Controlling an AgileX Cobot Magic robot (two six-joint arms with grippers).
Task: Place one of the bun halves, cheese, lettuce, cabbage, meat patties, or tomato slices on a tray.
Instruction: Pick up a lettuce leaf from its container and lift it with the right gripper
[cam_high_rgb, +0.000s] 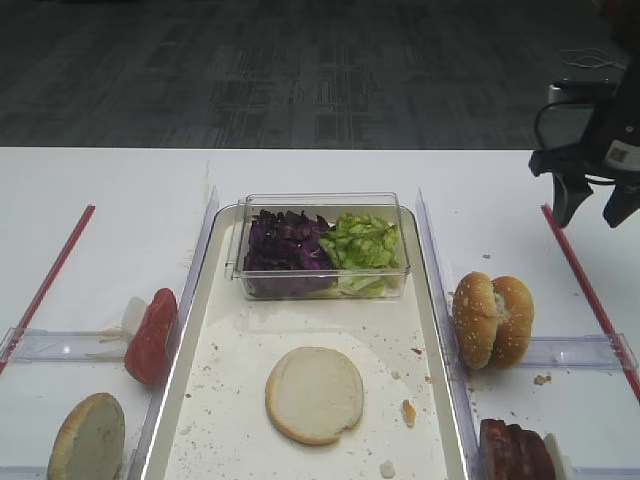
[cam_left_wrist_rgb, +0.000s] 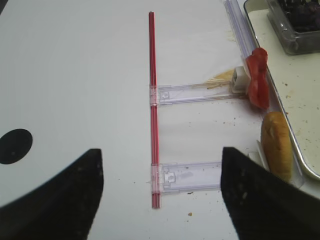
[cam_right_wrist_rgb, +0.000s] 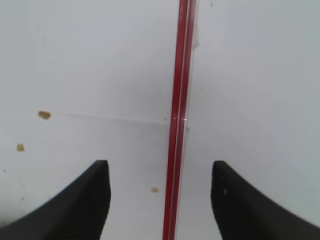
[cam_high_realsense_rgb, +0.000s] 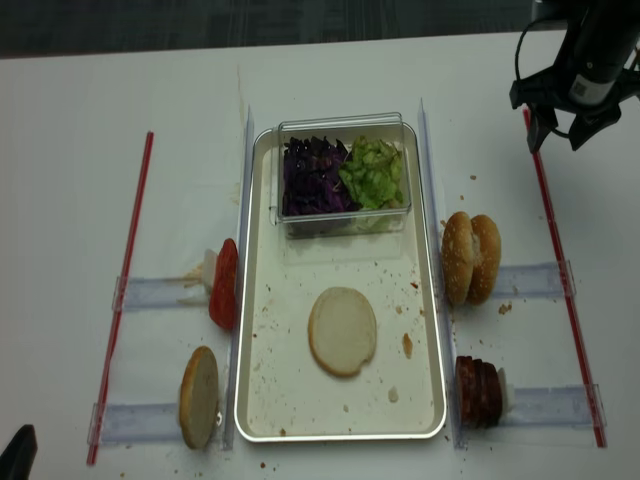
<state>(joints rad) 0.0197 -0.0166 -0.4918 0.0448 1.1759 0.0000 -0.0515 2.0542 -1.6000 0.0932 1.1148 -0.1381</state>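
A white table (cam_high_realsense_rgb: 90, 100) carried everything. At its middle lay a long tray (cam_high_realsense_rgb: 256, 400), running from near the front edge toward the far edge. A red strip (cam_high_realsense_rgb: 125, 280) lay toward the left edge and another red strip (cam_high_realsense_rgb: 565, 300) toward the right edge. Left of the tray stood tomato slices (cam_high_realsense_rgb: 224, 284) and a bun half (cam_high_realsense_rgb: 199, 396); right of it stood two bun halves (cam_high_realsense_rgb: 471, 258) and meat patties (cam_high_realsense_rgb: 478, 392).

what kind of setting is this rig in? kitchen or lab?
Looks like a lab or office test bench, not a kitchen: a white table on grey carpet tiles, with burger parts staged in clear plastic holders beside a tray, and red strips marking off the work area.
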